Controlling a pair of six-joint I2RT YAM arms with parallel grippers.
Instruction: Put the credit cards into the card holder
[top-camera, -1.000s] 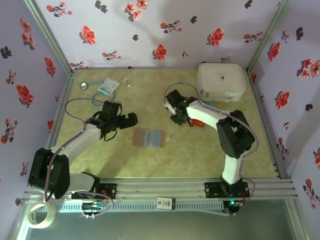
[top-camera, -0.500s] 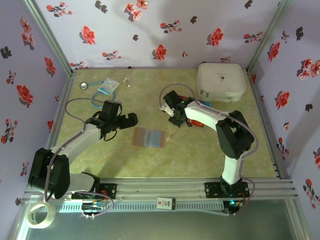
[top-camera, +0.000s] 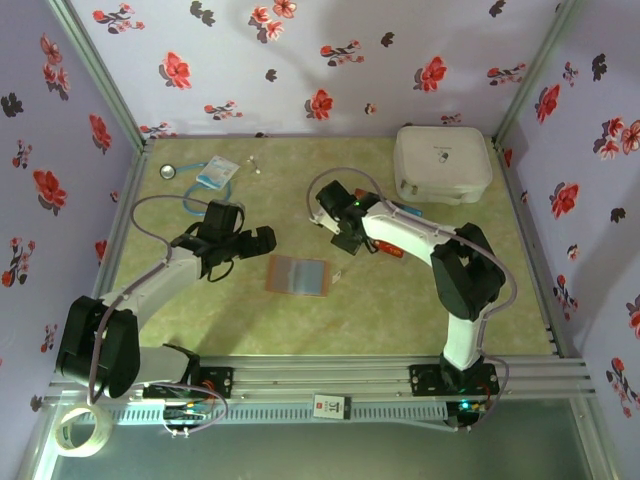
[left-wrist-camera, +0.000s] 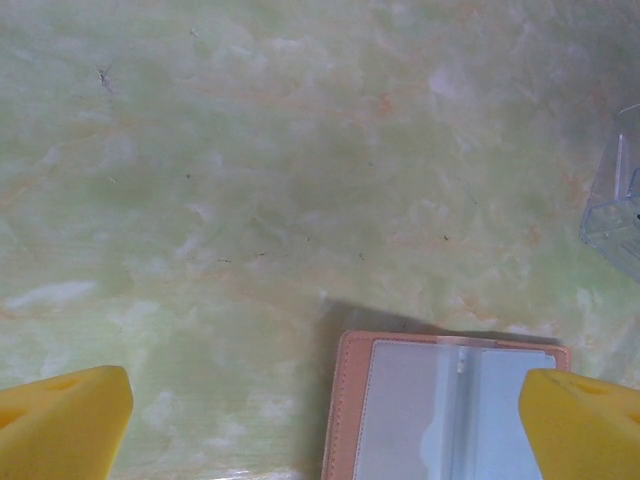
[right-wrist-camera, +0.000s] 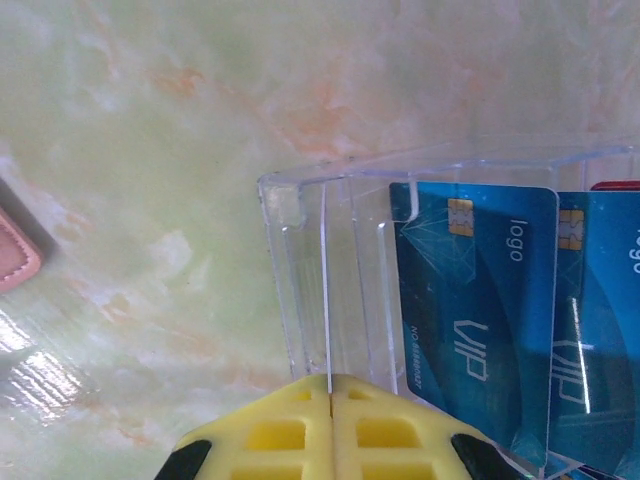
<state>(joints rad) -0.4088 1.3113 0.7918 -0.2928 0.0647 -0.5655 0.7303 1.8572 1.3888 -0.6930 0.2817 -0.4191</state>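
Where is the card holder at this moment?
In the top view the card holder lies open centrally, between the left gripper and the right gripper, slightly below them.

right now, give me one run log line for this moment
left gripper: open, near card holder | right gripper: shut at clear tray edge | credit cards: in tray | holder: lying open

"VIP" and "logo" are printed in white on a blue credit card; "VIP" is repeated on a second blue card at its three o'clock.
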